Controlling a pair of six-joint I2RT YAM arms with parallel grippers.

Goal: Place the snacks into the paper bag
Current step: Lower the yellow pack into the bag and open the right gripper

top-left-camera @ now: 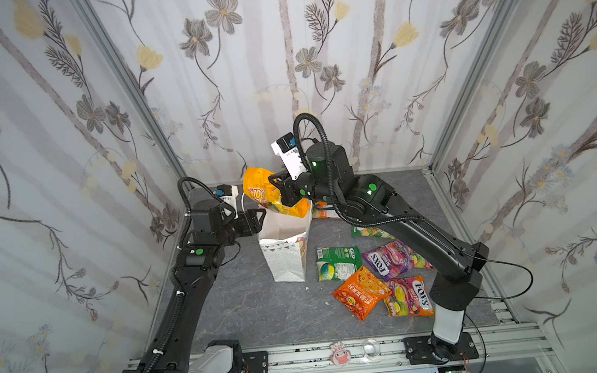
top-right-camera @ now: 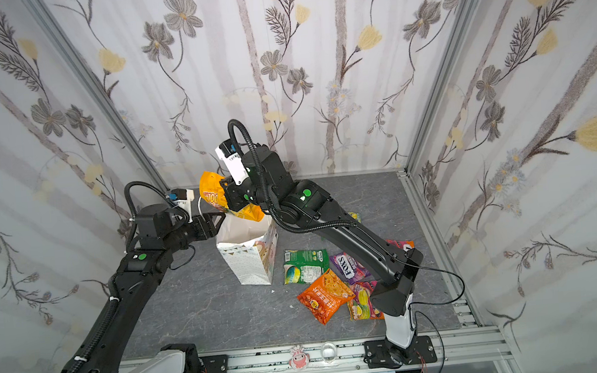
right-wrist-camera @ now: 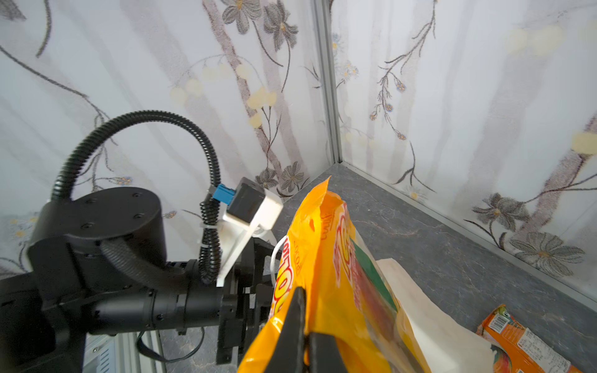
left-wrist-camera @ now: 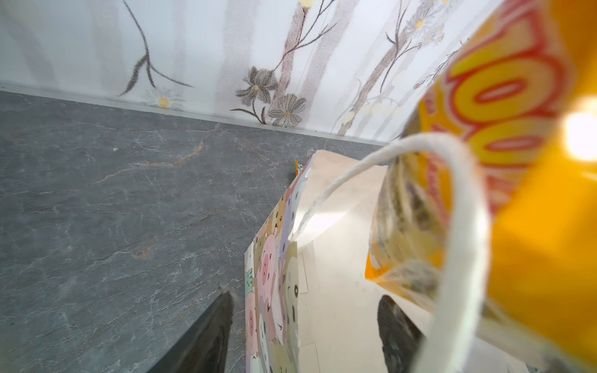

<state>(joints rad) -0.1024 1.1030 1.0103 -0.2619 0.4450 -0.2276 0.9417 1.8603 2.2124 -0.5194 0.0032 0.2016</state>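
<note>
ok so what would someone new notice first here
The yellow packet, pinched in the right end effector, hangs tilted over the open paper bag in the middle of both top views. The left end effector straddles the bag's rim on the left, jaws apart. Bright loose packets lie scattered to the bag's right.

Grey veined counter (top-left-camera: 248, 310), enclosed on three sides by floral-papered walls (top-left-camera: 277, 49) that meet at metal corner posts (top-left-camera: 121, 73). Along the near edge, an aluminium rail (top-left-camera: 385, 349) bears a small pink figure (top-left-camera: 340, 354) and, just beside it, a clear round object (top-left-camera: 371, 347). A white scrap (top-left-camera: 306, 289) lies on the counter.
</note>
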